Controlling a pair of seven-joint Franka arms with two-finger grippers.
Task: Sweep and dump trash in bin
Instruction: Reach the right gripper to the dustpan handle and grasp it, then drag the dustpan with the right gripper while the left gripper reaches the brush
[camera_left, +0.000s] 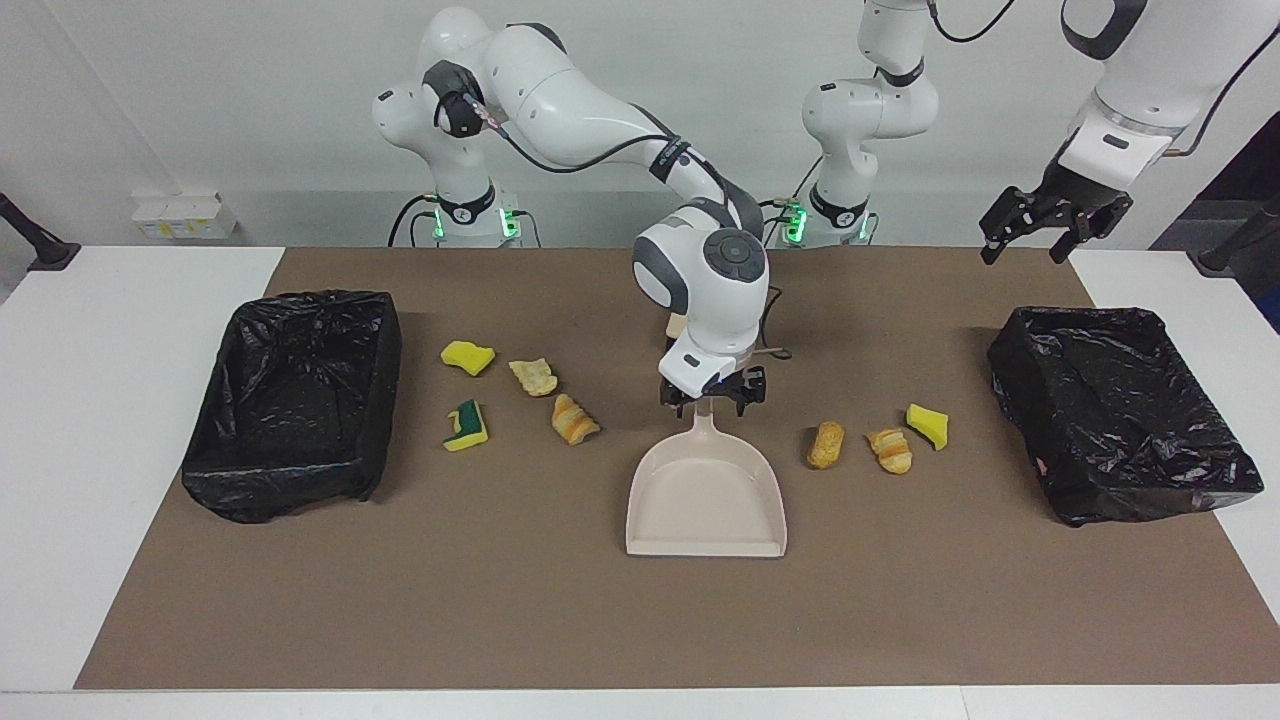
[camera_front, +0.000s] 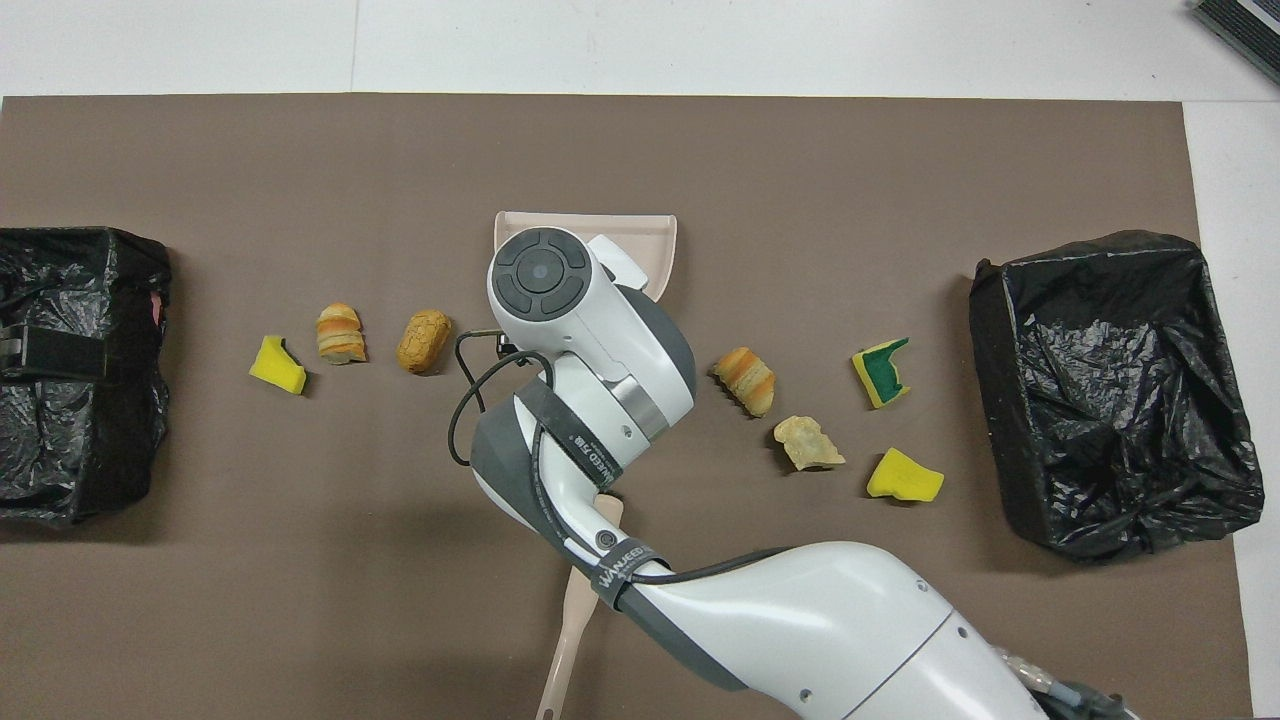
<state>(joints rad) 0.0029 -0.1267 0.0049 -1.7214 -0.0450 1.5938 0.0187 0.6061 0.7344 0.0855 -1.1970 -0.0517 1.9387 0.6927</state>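
A beige dustpan (camera_left: 705, 500) lies mid-table, its handle pointing toward the robots. My right gripper (camera_left: 712, 397) is down at the handle's end; in the overhead view my arm hides it and most of the dustpan (camera_front: 655, 235). Trash lies on both sides. Toward the right arm's end are a yellow sponge (camera_left: 468, 357), a tan piece (camera_left: 533, 376), a green-and-yellow sponge (camera_left: 466, 426) and a striped bread piece (camera_left: 575, 419). Toward the left arm's end are an orange piece (camera_left: 826, 444), a striped piece (camera_left: 890, 450) and a yellow sponge (camera_left: 927, 426). My left gripper (camera_left: 1040, 240) waits, open, raised near that end's bin.
Two black-bagged bins stand on the brown mat, one at the right arm's end (camera_left: 290, 480) and one at the left arm's end (camera_left: 1130, 500). A beige brush handle (camera_front: 565, 640) lies nearer to the robots than the dustpan, partly under my right arm.
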